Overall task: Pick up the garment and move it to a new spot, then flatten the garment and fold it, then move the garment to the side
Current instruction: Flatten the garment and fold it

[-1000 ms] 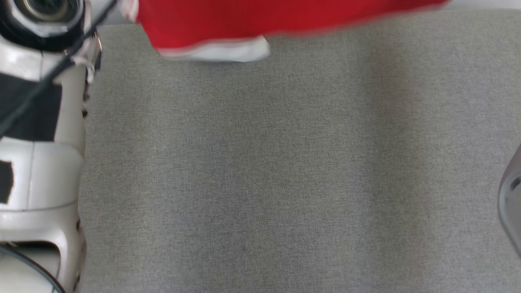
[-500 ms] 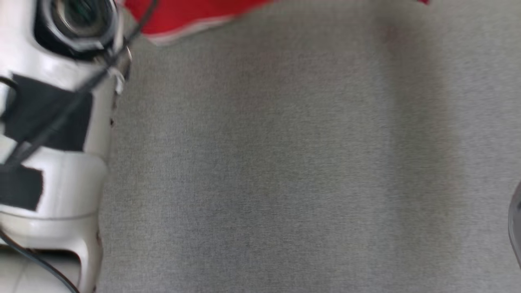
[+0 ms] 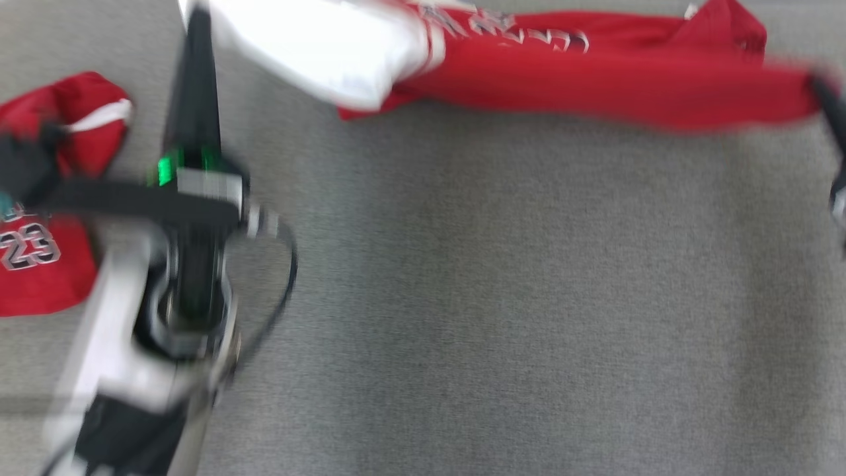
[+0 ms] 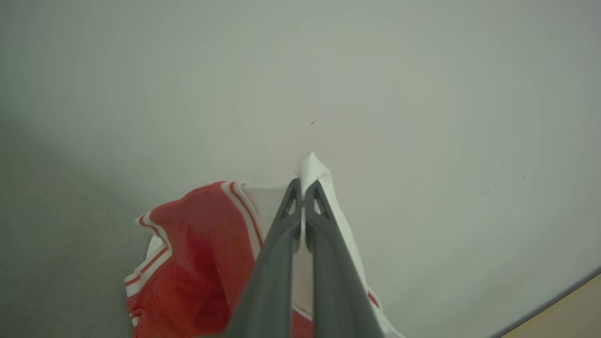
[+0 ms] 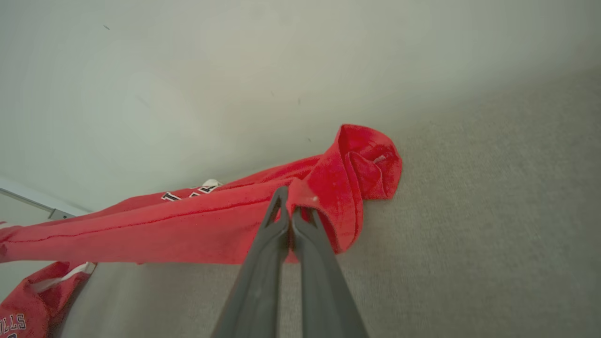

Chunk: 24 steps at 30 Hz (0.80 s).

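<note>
I hold the red-and-white garment [image 3: 595, 79] stretched, apparently off the grey surface [image 3: 496, 297]: left gripper [image 4: 303, 187] clamped on white cloth, right gripper [image 5: 287, 193] clamped on red edge.

Looks like a bare lab-style test space here: a grey fabric-covered worktop [image 3: 502, 297] set against a plain pale wall [image 4: 375, 70].

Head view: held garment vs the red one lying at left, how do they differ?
The held garment is pulled long between the left gripper and right gripper, both shut on it; the loose garment lies bunched on the grey surface. The held garment shows a broad white panel; the loose garment only thin white trim. Both are red with lettering.
</note>
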### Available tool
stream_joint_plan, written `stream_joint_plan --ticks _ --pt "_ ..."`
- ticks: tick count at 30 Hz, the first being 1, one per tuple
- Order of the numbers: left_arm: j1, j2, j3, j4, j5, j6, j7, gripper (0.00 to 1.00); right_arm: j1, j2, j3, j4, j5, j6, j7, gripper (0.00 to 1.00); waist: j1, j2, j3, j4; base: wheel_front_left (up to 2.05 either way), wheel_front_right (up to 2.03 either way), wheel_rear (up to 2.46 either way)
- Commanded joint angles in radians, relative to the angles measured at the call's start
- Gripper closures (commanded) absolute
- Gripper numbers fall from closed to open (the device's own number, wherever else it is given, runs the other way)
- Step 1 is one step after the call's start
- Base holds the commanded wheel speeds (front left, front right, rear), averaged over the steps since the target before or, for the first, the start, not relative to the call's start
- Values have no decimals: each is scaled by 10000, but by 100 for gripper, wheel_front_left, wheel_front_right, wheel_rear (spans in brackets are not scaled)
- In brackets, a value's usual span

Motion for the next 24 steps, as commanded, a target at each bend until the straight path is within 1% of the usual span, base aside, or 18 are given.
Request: stream_joint_plan --ticks 1,4,6,9,13,17,19,24 --pt "556 251 -2 -318 -37 147 136 100 432 317 -269 -374 -230 0 392 100 3 0 -485 279 0 0 0" --pt "2027 698 19 -1640 -256 704 563 100 1418 961 -1103 -1950 -762 0 1808 100 3 0 -710 279 0 0 0" --pt "2988 941 146 -2428 -366 1089 699 100 2034 1276 -1365 -2729 -855 0 2616 100 3 0 -859 279 0 0 0" --pt "4269 1145 290 -3437 -616 1574 818 100 2778 1400 -1520 -3518 -945 0 3503 100 3 0 -1048 287 0 0 0" --pt "5634 1362 181 -4435 -800 2046 1073 100 3783 1401 -1443 -3750 -539 0 3972 100 3 0 -1293 365 0 0 0" --pt "6722 1458 71 -4977 -946 2398 1243 100 4672 1404 -1361 -3967 -724 0 4170 100 3 0 -1529 482 0 0 0" --pt "7179 1449 -31 -5139 -1085 2492 1326 100 5115 1405 -1362 -4078 -776 0 4380 100 3 0 -1608 562 0 0 0" --pt "8154 1789 -296 -5166 -1174 2709 1651 100 6258 1402 -1643 -4398 -660 0 5113 100 3 0 -1719 688 0 0 0"
